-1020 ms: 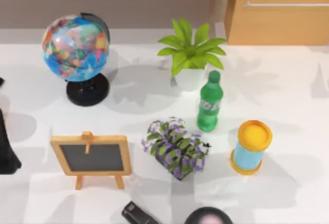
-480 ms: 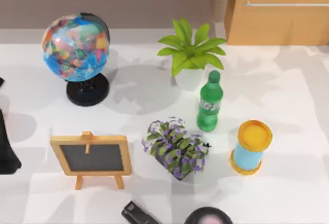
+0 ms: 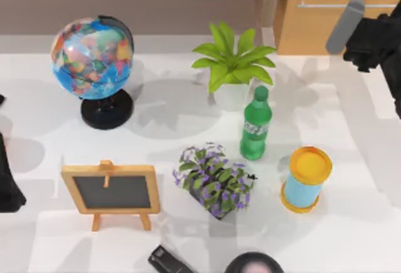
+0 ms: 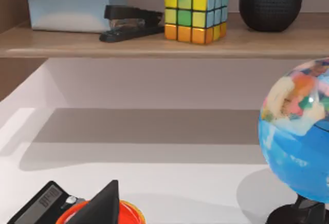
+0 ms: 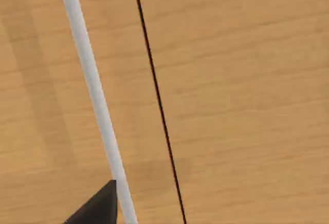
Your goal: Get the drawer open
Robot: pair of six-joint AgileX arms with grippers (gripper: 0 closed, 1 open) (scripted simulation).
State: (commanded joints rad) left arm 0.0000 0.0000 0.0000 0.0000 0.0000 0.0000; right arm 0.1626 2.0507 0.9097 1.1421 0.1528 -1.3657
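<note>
The drawer (image 3: pixel 326 25) is a light tan wooden front at the table's back right, with a thin silver bar handle (image 3: pixel 319 5) across it. Its front looks flush and no inside shows. My right gripper (image 3: pixel 368 38) hangs just in front of the drawer's right part, close to the handle. In the right wrist view the wooden drawer (image 5: pixel 241 95) is very near, the handle (image 5: pixel 92 90) crosses it at a slant beside a dark seam, and a black tip of my gripper sits right against the bar. My left gripper (image 3: pixel 6 182) is parked at the left edge.
A globe (image 3: pixel 93 57) stands at the back left before a wooden shelf unit (image 3: pixel 138 4). A potted plant (image 3: pixel 232 66), a green bottle (image 3: pixel 255 126), purple flowers (image 3: pixel 215 179), a blue and yellow cylinder (image 3: pixel 305 179) and a small chalkboard (image 3: pixel 113 191) crowd the middle.
My right arm has come into the top view at the back right and now sits in front of the drawer. The left arm and the table's objects have not moved.
</note>
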